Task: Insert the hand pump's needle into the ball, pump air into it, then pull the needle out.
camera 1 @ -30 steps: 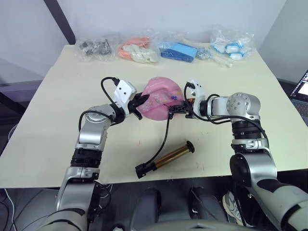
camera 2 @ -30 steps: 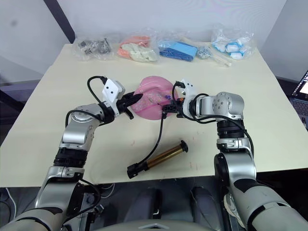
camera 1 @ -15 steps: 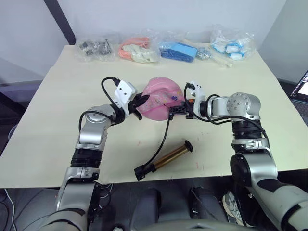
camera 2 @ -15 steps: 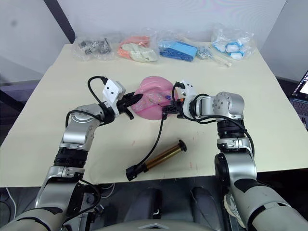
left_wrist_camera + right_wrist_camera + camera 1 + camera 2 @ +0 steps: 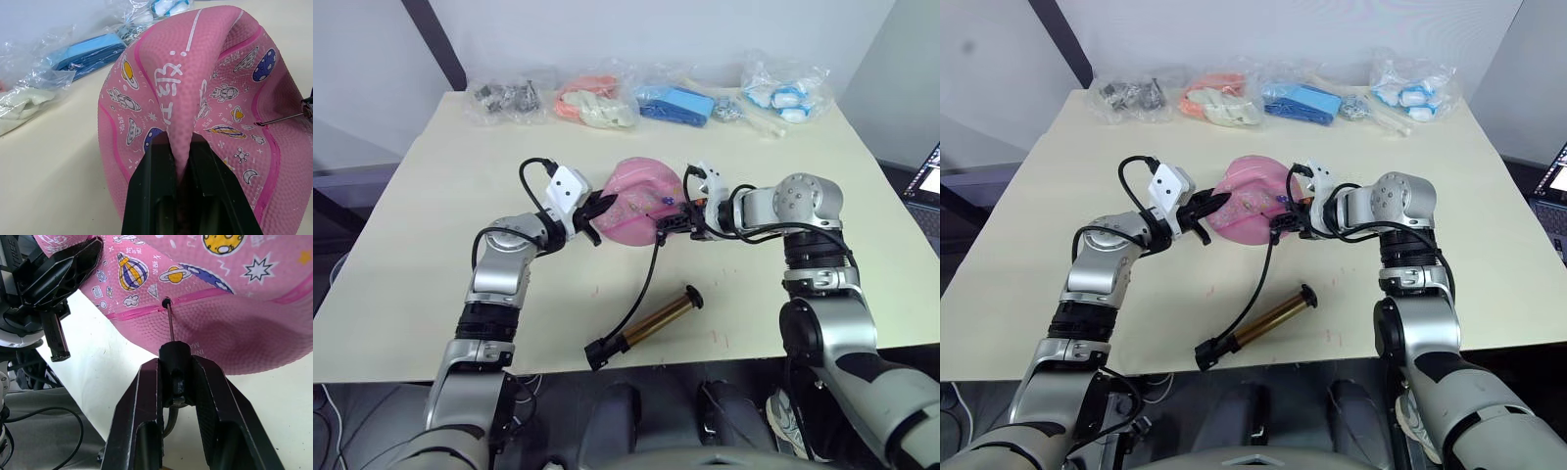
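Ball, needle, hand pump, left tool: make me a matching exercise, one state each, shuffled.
Things:
1. ball
2. needle
3. hand pump
4. left tool

States:
A. lying loose on the table, no tool on it
B. tip at the dark valve hole, its black fitting held by the right tool
C. pink, dented and folded
D. pinching a fold of pink rubber

Pairs: 1-C, 2-B, 3-A, 4-D

silver arms, black fingers [image 5: 142,416], white wrist cameras
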